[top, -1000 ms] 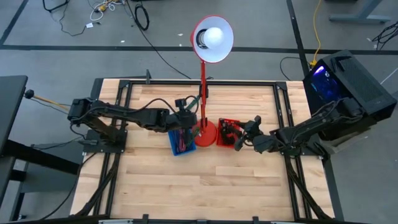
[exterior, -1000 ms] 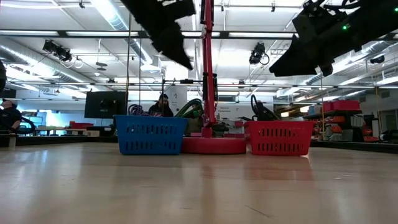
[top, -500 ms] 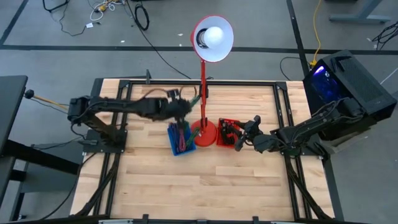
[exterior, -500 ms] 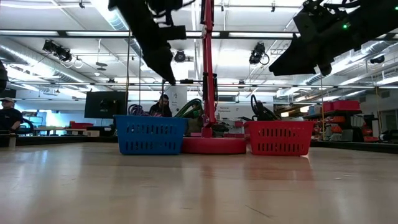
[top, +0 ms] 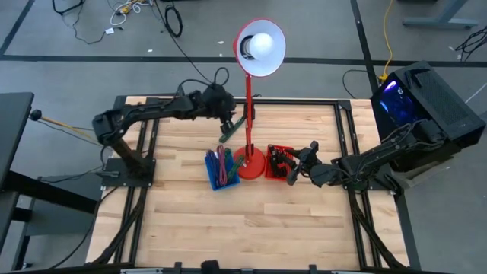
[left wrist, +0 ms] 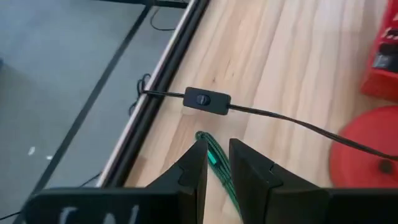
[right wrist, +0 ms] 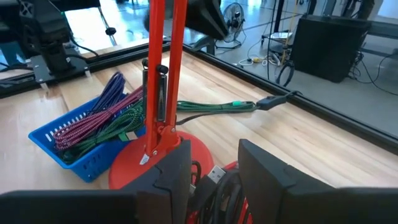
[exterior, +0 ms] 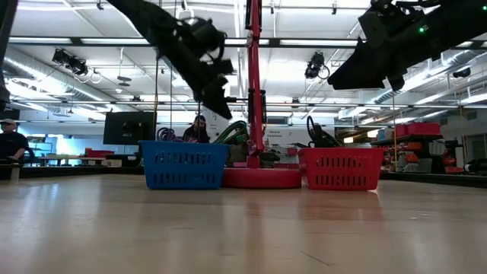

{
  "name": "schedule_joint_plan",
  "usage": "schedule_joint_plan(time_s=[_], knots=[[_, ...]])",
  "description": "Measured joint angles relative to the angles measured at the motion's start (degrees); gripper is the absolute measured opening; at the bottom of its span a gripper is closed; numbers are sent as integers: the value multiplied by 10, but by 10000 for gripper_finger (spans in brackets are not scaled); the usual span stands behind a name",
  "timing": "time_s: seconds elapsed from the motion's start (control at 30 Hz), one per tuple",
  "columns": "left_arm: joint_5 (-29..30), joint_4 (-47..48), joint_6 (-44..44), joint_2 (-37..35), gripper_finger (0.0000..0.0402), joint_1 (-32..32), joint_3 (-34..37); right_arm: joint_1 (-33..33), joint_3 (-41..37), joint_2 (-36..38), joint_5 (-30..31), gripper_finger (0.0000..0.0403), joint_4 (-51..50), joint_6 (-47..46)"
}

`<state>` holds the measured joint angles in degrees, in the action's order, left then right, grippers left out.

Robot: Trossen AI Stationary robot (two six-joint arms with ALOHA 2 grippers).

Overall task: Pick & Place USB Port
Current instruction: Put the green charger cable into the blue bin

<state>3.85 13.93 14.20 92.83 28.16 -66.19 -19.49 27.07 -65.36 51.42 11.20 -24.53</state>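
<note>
Cables fill the blue basket (top: 220, 169) at the middle of the high view, just left of the red lamp's round base (top: 249, 162). The red basket (top: 279, 162) sits just right of that base. From above, the left gripper (top: 228, 122) is in the upper middle of the picture, above the blue basket and close to the lamp pole (top: 248, 99). It holds nothing; a green cable (top: 237, 124) lies on the table below its fingers. The left wrist view shows this best: the two dark fingers (left wrist: 194, 167) are a little apart, and past them lie the green cable, the table (left wrist: 298, 81) and a black cord with a switch (left wrist: 206, 99). The high view is too far off to show that switch. The right wrist view shows the green cable (right wrist: 217, 107) stretched out level behind the lamp pole, and purple and green cables heaped in the blue basket (right wrist: 74, 140). The right gripper (top: 298, 169) hangs over the red basket, right of center in the high view. Its fingers (right wrist: 177, 171) are apart, with a dark cable and a silver USB plug (right wrist: 214, 175) between them; whether they touch it is hard to tell. In the low view both baskets stand side by side, and cables stick up over their rims.
</note>
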Motion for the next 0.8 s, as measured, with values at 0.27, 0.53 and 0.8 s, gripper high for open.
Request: schedule_joint_plan(time_s=[0.27, 0.53, 0.8], knots=[[-6, -15, 23, 107, 71, 8, 1, 0, 0, 0, 0, 132, 5, 2], [-59, -6, -37, 151, 71, 47, 1, 0, 0, 0, 0, 132, 13, 11], [-86, 27, -61, 164, 71, 44, 1, 0, 0, 0, 0, 132, 18, 15]])
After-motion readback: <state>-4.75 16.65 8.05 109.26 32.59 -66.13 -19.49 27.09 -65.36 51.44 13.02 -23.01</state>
